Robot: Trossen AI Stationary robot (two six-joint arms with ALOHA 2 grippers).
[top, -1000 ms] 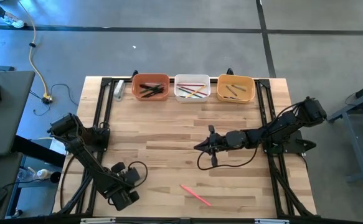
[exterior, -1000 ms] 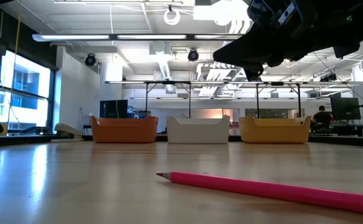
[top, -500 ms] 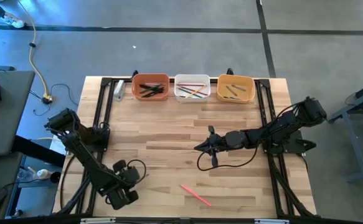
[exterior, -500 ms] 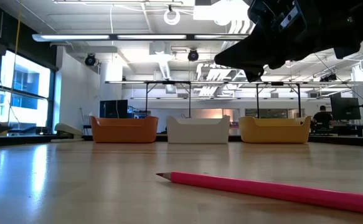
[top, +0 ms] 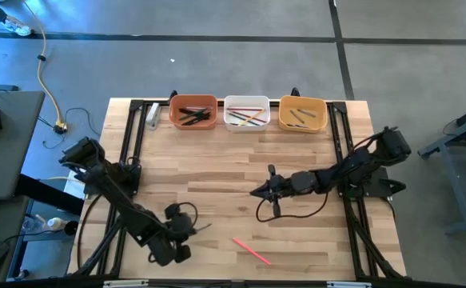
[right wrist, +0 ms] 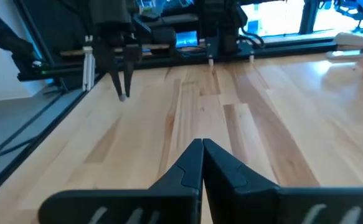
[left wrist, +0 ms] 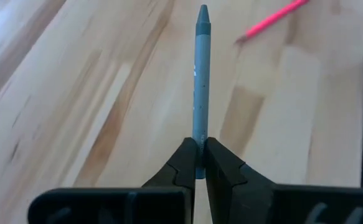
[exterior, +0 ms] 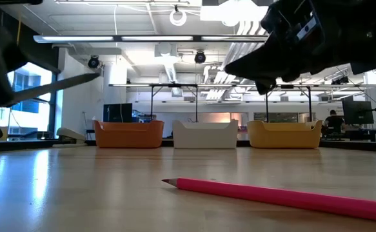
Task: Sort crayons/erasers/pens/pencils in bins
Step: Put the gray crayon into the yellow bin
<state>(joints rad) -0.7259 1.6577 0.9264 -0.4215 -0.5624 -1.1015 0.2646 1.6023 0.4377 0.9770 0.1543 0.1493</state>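
Note:
My left gripper [top: 191, 229] hangs over the near left part of the table, shut on a grey-blue crayon [left wrist: 201, 74]. In the low view the crayon [exterior: 59, 87] shows as a grey stick in the air at the left. A pink pencil [top: 251, 250] lies flat on the wood to the right of that gripper. My right gripper [top: 253, 192] hovers shut and empty above the table's middle. Three bins stand in a row at the far edge: terracotta [top: 193, 112], white [top: 246, 112] and yellow-orange [top: 302, 114], each with sticks inside. My left gripper pinches the crayon's blunt end [left wrist: 200, 134] between its two fingertips. The crayon runs straight on from the fingers, its pointed end [left wrist: 203, 11] away from them. The fingers slant downward toward the table's right. The crayon is clear of the table.
Black cables loop beside each gripper, one by the right gripper [top: 284, 210]. A black frame [top: 133, 144] runs along the table's left and right sides. Bare wood lies between the grippers and the bins.
My left gripper has gone toward the table's right edge and up, and has tipped. The grey crayon has come into the low view at the left, lifted off the wood. The pink pencil has kept its place.

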